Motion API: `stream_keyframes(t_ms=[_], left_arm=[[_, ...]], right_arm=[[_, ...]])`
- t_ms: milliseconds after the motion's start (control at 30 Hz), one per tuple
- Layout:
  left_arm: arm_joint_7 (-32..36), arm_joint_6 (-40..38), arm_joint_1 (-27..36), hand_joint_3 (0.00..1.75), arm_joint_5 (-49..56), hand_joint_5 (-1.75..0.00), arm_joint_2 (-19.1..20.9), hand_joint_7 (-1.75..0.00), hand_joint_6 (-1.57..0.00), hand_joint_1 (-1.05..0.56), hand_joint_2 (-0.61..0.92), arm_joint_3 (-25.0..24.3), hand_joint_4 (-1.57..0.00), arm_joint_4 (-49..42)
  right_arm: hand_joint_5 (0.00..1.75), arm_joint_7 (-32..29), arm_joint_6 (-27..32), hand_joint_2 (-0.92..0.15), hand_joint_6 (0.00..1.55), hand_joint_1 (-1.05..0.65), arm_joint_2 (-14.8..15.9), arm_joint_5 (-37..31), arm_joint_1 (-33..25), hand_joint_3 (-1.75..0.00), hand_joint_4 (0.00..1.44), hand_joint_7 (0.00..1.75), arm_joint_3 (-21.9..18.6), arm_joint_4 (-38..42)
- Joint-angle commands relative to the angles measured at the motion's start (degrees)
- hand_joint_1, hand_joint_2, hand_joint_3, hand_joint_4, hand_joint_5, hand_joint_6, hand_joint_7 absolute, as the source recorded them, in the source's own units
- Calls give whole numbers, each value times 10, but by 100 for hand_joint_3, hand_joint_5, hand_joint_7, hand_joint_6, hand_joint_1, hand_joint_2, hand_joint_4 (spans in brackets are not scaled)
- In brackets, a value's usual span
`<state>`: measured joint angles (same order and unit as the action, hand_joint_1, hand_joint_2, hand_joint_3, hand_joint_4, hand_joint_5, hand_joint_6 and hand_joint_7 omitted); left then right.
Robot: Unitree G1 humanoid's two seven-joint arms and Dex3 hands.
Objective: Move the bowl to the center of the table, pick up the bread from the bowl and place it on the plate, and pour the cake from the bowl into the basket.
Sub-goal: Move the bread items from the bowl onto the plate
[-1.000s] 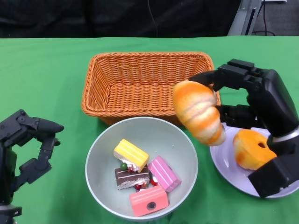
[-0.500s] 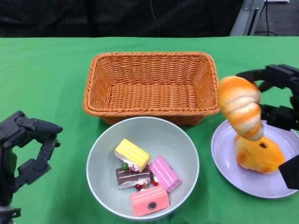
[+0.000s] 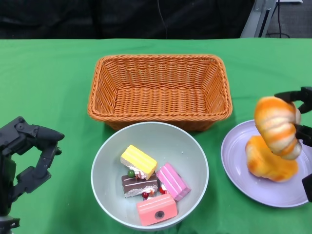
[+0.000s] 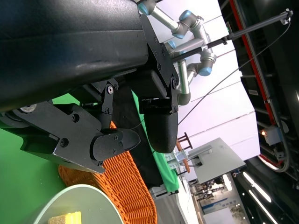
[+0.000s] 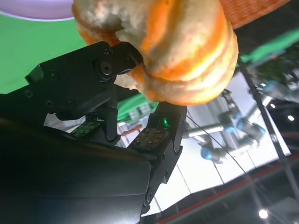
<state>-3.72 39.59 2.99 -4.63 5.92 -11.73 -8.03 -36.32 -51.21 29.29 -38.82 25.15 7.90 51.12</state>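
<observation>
The bread step is in hand. A striped bread roll is held clamped in the right robot hand over the purple plate, near the right edge of the desk, just above another orange bread already lying there. Next, the roll has to be lowered and released on the plate. The left robot hand is kept apart and empty by the left edge. The bowl with four cake pieces is seen before the empty basket. One second earlier, the roll was carried between bowl and plate.
</observation>
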Motion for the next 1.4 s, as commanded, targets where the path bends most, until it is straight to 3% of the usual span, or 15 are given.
stream_keyframes(t_ms=[33,167,333,733,1400], left_arm=[[-3,-3,3,67,-7,-140,9,-106,-81,1,79,-5,-75,6],[-5,6,-1,68,-7,-141,10,-107,-81,2,78,-6,-75,-3],[-6,14,-3,68,-6,-140,11,-107,-80,0,78,-6,-75,-11],[-8,11,0,66,-9,-140,8,-107,-81,-1,77,-1,-76,-7],[-5,9,6,72,1,-140,8,-110,-80,1,74,0,-76,-4]], right_arm=[[93,-33,8,-77,109,0,24,-30,9,0,93,38,22,23],[99,-49,9,-76,115,1,32,-53,25,0,93,30,50,56],[93,-50,4,-76,118,0,33,-54,40,0,95,23,75,86],[90,-38,21,-79,118,-2,6,-47,66,-1,94,16,119,129],[87,-22,75,-80,119,-5,-20,-42,88,0,92,9,150,176]])
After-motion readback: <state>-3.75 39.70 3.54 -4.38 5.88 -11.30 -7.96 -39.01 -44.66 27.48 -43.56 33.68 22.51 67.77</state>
